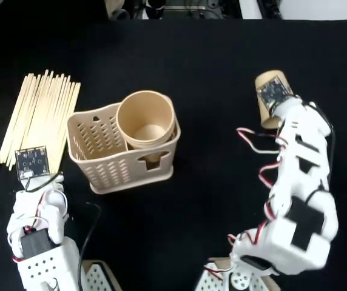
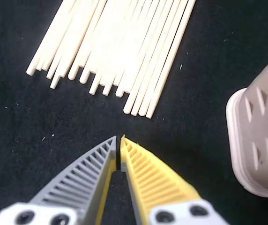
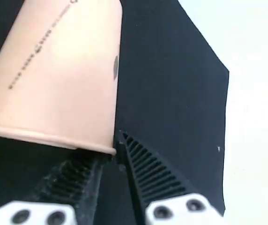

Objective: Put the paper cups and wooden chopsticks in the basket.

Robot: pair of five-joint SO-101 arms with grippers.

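Several wooden chopsticks (image 1: 40, 115) lie in a loose bundle on the black cloth at the left; the left wrist view has their ends (image 2: 120, 51) just ahead of my left gripper (image 2: 119, 139), which is shut and holds nothing. The beige perforated basket (image 1: 101, 154) stands mid-table with stacked paper cups (image 1: 146, 118) upright inside it. Another paper cup (image 1: 269, 79) is tipped on its side at the right. My right gripper (image 3: 111, 149) is shut on that paper cup (image 3: 59, 70) at its rim, one finger inside and one outside.
A corner of the basket (image 2: 260, 140) stands close beside my left gripper. The black cloth ends at a white surface (image 3: 256, 93) just past the held cup. Bare cloth lies between the basket and the right arm (image 1: 301, 182).
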